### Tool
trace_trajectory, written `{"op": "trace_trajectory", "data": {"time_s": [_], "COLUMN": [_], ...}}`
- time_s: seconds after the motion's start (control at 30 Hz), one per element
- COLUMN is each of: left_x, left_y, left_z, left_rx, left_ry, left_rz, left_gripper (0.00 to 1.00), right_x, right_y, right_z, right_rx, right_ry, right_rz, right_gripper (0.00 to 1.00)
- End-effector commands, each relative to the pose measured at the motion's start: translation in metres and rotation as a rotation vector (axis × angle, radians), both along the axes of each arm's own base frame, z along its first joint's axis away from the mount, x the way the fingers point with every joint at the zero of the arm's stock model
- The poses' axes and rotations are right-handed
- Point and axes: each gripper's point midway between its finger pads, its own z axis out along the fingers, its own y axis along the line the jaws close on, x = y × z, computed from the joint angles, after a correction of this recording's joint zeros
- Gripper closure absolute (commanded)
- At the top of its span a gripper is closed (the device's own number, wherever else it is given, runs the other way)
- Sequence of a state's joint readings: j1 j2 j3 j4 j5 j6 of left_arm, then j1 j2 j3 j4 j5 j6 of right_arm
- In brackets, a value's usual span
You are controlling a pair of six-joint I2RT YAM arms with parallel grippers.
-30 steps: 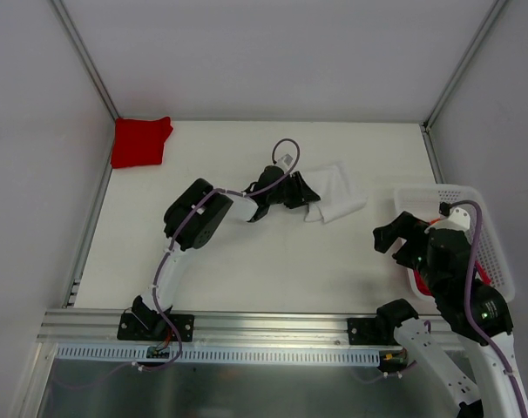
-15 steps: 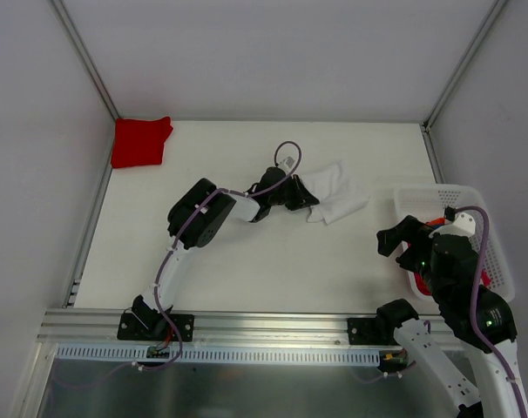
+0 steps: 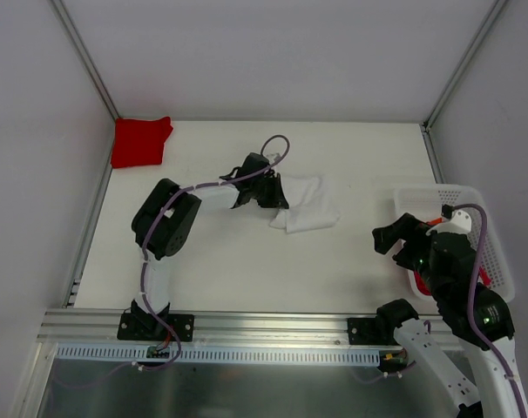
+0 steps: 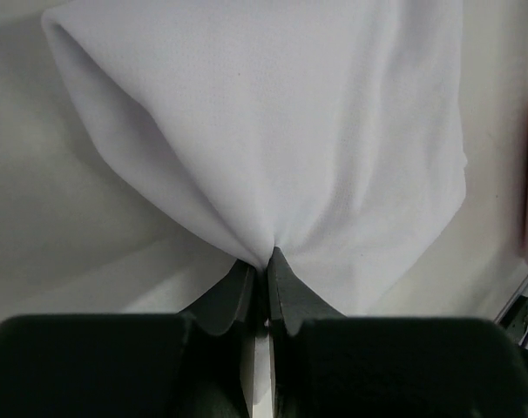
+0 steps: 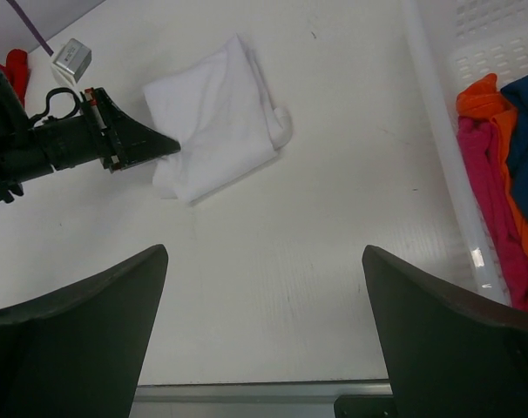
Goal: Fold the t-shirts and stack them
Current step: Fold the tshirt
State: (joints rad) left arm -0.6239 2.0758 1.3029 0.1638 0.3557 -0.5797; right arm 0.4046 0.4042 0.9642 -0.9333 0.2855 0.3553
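Observation:
A folded white t-shirt (image 3: 306, 204) lies at mid-table, and my left gripper (image 3: 279, 193) is shut on its left edge. In the left wrist view the cloth (image 4: 273, 122) bunches into the closed jaws of that gripper (image 4: 266, 259). A folded red t-shirt (image 3: 140, 141) rests in the far left corner. Orange, pink and blue t-shirts (image 5: 508, 174) lie in the white basket (image 3: 493, 244) at the right. My right gripper (image 3: 402, 246) hovers open and holding nothing beside the basket. From its wrist view the white t-shirt (image 5: 216, 122) and the left gripper (image 5: 151, 146) show.
The table (image 3: 247, 261) is bounded by grey walls and metal posts at the back. An aluminium rail (image 3: 247, 326) runs along the near edge by the arm bases. A purple cable (image 3: 277, 148) loops over the left wrist.
The left gripper closed on the white t-shirt's edge and dragged it leftward across the table. The right arm barely moved.

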Motion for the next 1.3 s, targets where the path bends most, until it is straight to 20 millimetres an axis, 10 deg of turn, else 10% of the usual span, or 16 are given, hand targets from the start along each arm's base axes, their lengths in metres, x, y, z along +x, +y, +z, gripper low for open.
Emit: {"op": "trace_trajectory", "data": {"time_s": [0.0, 0.67, 0.97, 1.27], "left_x": [-0.003, 0.026, 0.077, 0.132], "left_y": [0.049, 0.159, 0.198, 0.243], "left_z": [0.025, 0.059, 0.093, 0.087], "left_rx": [0.114, 0.415, 0.541, 0.652], "left_ry": [-0.071, -0.149, -0.241, -0.268], "left_rz": [-0.019, -0.012, 0.069, 0.098], "left_gripper": [1.00, 1.00, 1.00, 1.00], "right_x": [0.011, 0.025, 0.031, 0.035], "right_y": [0.015, 0.031, 0.033, 0.036], "right_z": [0.005, 0.004, 0.012, 0.008], "right_rx": [0.048, 0.059, 0.020, 0.024], "right_ry": [-0.020, -0.004, -0.003, -0.021], "right_rz": [0.040, 0.088, 0.110, 0.126], "right_gripper": [0.00, 0.01, 0.00, 0.01]}}
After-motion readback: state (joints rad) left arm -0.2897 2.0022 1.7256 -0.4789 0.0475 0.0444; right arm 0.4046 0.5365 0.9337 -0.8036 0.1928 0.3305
